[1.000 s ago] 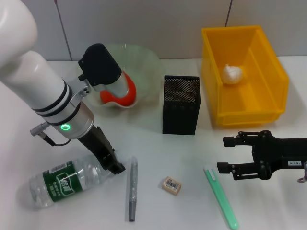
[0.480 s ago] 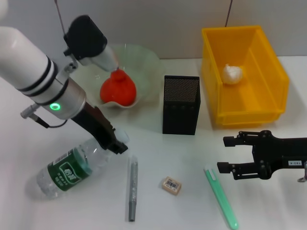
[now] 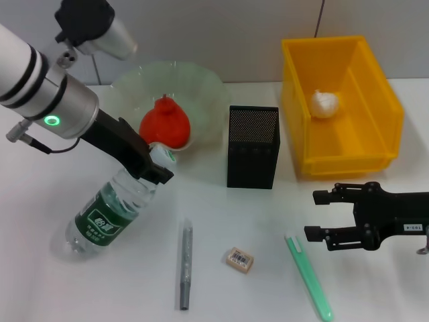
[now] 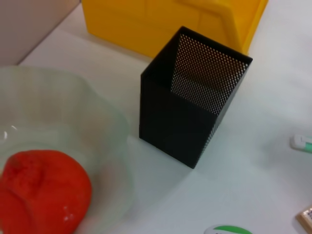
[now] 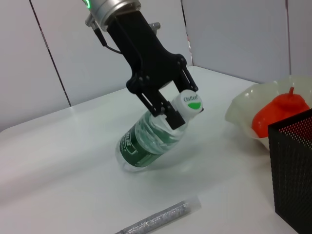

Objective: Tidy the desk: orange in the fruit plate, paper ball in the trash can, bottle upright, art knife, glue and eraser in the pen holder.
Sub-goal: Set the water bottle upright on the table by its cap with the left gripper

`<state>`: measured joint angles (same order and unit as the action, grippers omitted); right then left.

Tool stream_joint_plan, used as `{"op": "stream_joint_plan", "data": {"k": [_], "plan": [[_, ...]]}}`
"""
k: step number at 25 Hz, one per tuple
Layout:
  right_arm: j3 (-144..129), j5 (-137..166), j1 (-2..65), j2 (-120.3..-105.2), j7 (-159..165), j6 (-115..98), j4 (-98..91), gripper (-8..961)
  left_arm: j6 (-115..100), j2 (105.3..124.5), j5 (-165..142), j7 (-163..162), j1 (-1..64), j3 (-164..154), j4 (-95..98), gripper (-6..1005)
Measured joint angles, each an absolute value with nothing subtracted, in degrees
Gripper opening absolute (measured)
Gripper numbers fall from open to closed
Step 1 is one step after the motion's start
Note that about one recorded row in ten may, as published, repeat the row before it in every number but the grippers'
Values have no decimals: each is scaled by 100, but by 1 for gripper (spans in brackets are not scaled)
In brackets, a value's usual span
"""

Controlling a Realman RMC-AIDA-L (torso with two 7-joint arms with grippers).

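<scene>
Gripping the bottle (image 3: 110,211) just under its cap, the left gripper (image 3: 153,168) holds it tilted, base on the table (image 3: 53,282) below and to the left of the fingers. Bare tabletop lies around the base. Just beyond the gripper, the orange (image 3: 165,125) sits in the fruit plate (image 3: 201,84), with the pen holder (image 3: 253,146) beside that plate's rim. The right gripper (image 3: 320,216) hovers open over the table; the green art knife (image 3: 308,276) lies just beneath it, the eraser (image 3: 240,259) and grey glue stick (image 3: 186,263) farther out past its fingertips. Behind it, the paper ball (image 3: 324,104) rests in the trash can (image 3: 382,87).
</scene>
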<state>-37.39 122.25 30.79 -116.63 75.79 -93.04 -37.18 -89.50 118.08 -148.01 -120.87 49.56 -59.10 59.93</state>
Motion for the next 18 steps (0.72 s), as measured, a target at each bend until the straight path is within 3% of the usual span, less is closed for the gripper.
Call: {"op": "stream_joint_plan", "data": {"k": [18], "plan": [[-3735, 12225, 3108, -11662, 7624, -9245, -3734, 796, -9117, 11803, -14751, -12108, 4789, -5222, 6453, 449]]}}
